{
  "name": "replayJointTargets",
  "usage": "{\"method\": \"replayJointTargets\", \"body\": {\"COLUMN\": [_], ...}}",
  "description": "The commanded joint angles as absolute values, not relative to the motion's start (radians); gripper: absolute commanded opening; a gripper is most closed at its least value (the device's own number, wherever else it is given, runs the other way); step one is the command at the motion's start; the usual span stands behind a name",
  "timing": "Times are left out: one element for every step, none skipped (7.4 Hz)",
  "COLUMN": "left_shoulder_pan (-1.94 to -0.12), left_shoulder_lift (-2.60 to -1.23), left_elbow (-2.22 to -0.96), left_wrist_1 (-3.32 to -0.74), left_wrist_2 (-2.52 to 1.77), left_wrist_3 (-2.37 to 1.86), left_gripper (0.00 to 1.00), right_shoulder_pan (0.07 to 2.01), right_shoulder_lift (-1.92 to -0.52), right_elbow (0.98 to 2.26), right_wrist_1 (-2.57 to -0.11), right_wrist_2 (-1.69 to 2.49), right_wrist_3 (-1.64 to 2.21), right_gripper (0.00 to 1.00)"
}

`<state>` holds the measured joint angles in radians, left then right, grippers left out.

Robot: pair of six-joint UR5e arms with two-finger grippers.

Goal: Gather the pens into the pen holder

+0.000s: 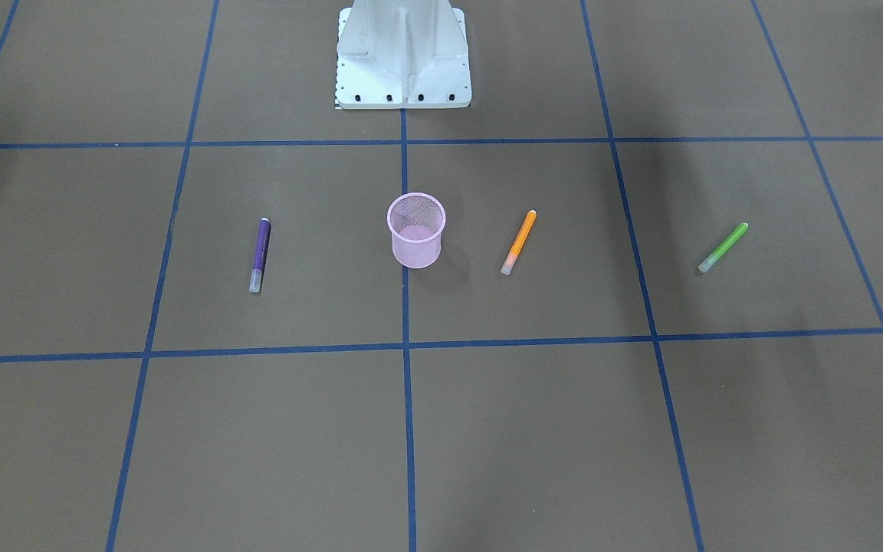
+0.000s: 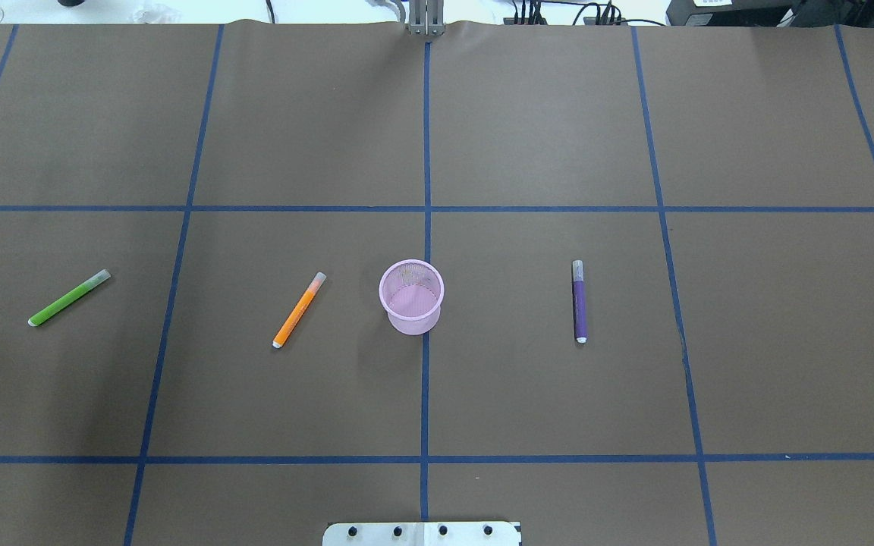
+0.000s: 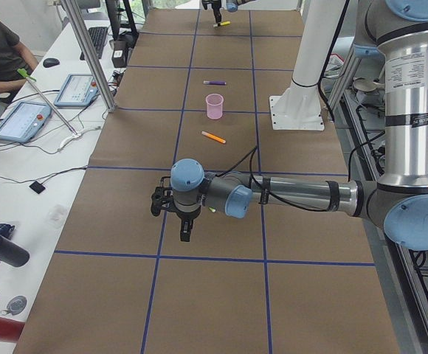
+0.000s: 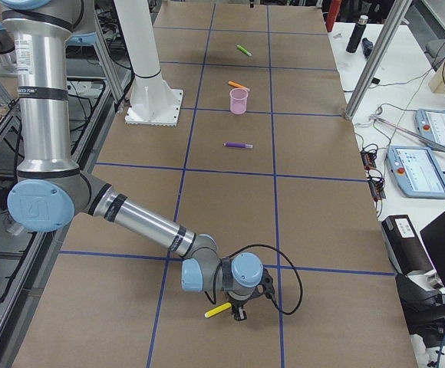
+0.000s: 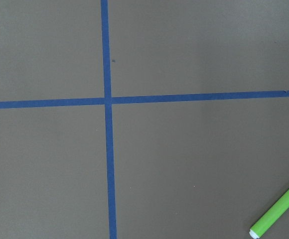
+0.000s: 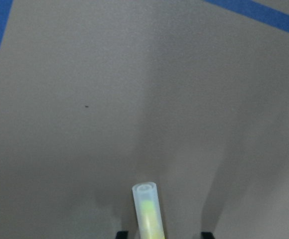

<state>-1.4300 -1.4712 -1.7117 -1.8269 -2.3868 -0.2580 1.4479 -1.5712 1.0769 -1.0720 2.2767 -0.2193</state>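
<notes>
— Starting front-facing: what lies on the tabletop (image 1: 533,429)?
— Pen holder (image 1: 416,251) upright on a blue tape line (image 1: 406,322), out from the white base (image 1: 403,54). Purple pen (image 1: 260,254) lies flat on the robot's right of it, orange pen (image 1: 519,242) flat on the robot's left, green pen (image 1: 723,247) farther left. All are well apart from the cup.
— Overhead?
— One row across. Only mesh shows inside the holder. Pale caps point away from the robot.
— Left-end view?
— Left tool (image 3: 183,225) hangs well above the tabletop, green pen near it. Open or closed: cannot tell. A person (image 3: 0,48) sits at the side desk.
— Right-end view?
— Right tool (image 4: 241,313) is down at the tabletop, well apart from the holder. Yellow pen (image 4: 217,310) sticks out sideways from it.
— Left wrist?
— Two tape lines crossing, green pen's end in the lower right corner.
— Right wrist?
— Yellow pen runs up between two dark fingertips (image 6: 121,234), pale cap foremost. The tips stand wider than the pen, a gap each side: spread, gripping nothing
</notes>
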Motion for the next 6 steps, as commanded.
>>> {"method": "replayJointTargets", "body": {"left_shoulder_pan": [-1.431,-1.430,-1.430,-1.430,-1.430,-1.430], "left_shoulder_lift": [-1.476,-1.476,-1.476,-1.476,-1.476,-1.476], "left_elbow": [-1.712,-1.710,-1.712,-1.710,-1.710,-1.710], "left_wrist_1": [-1.827,-1.825,-1.827,-1.827,-1.827,-1.827], "left_wrist_2": [-2.387,-2.387,-2.387,-2.387,-2.387,-2.387], "left_wrist_3": [-0.259,-0.258,-0.258,-0.258,-0.258,-0.258], "left_gripper": [1.00,1.00,1.00,1.00,1.00,1.00], "right_shoulder_pan": [1.447,1.447,1.447,1.447,1.445,1.443], "right_shoulder_lift": [-1.569,-1.569,-1.572,-1.572,-1.572,-1.572], "right_elbow": [1.077,1.077,1.075,1.075,1.072,1.072], "right_wrist_1": [-1.071,-1.071,-1.071,-1.072,-1.072,-1.072], "right_wrist_2": [2.279,2.281,2.281,2.283,2.296,2.298], "right_wrist_3": [-0.221,-0.221,-0.221,-0.221,-0.221,-0.219], "right_gripper": [0.55,0.45,0.28,0.22,0.22,0.21]}}
